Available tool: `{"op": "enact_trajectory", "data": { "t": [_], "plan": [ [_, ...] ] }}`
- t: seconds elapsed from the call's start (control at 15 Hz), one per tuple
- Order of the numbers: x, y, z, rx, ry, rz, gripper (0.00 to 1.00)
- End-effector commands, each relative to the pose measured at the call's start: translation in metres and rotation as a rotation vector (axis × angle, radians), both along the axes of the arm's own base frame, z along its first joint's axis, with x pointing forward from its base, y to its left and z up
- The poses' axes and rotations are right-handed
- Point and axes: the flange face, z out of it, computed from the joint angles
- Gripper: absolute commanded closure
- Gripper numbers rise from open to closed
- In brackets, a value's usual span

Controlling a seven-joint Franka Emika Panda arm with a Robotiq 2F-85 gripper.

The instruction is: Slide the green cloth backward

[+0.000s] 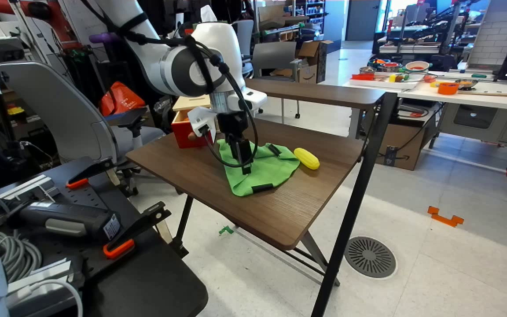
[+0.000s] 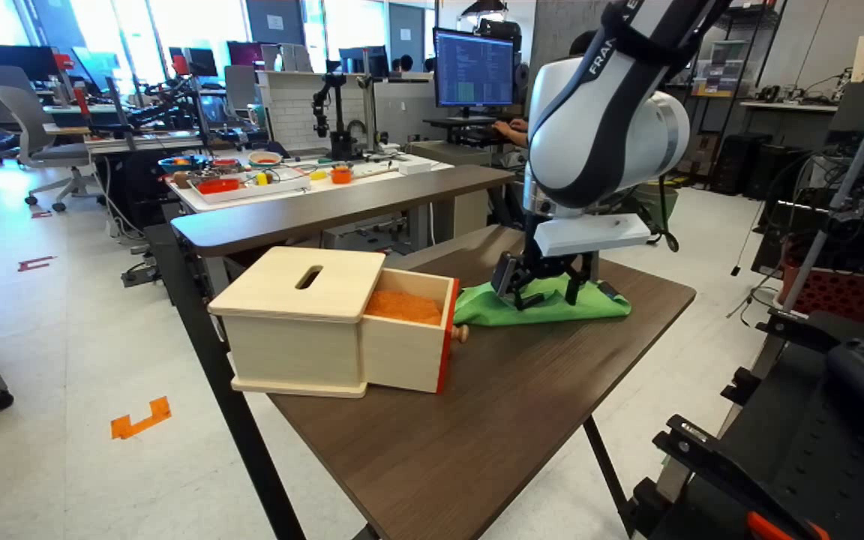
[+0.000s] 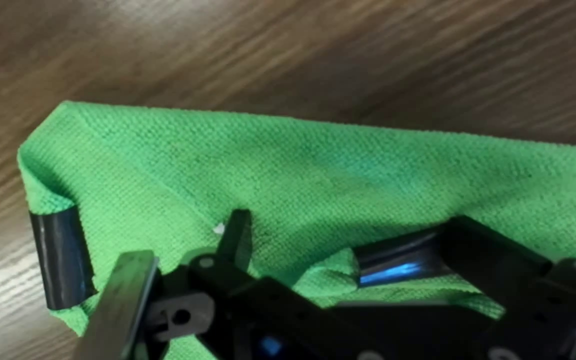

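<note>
The green cloth [image 1: 275, 169] lies rumpled on the brown table, with black strips wrapped on its edges. It also shows in an exterior view [image 2: 597, 304] and fills much of the wrist view [image 3: 318, 165]. My gripper [image 1: 245, 169] points down over the cloth, its fingers apart, as an exterior view [image 2: 550, 298] also shows. In the wrist view my gripper [image 3: 350, 220] is open, with one black strip [image 3: 393, 267] and a raised fold of cloth lying between the fingers. The fingertips are at or just above the cloth; I cannot tell if they touch it.
A small yellow oblong object [image 1: 307, 158] lies beside the cloth. A wooden box [image 2: 289, 349] with a red-fronted open drawer [image 2: 406, 356] holding something orange stands on the table [image 2: 477, 435]. A raised shelf [image 1: 315, 93] runs along one table side. A black cart [image 1: 148, 277] stands nearby.
</note>
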Motion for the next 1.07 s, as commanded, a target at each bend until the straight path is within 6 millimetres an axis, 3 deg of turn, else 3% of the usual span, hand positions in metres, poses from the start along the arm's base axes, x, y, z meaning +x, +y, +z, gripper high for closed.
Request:
{"op": "enact_trajectory", "data": {
  "t": [0.0,0.6,1.0],
  "plan": [
    [0.035,0.023,-0.009,0.045,-0.016,0.025,0.0],
    [0.103,0.055,-0.005,0.087,-0.062,0.06,0.0],
    [0.121,0.065,0.01,0.09,-0.073,0.076,0.0]
  ]
}}
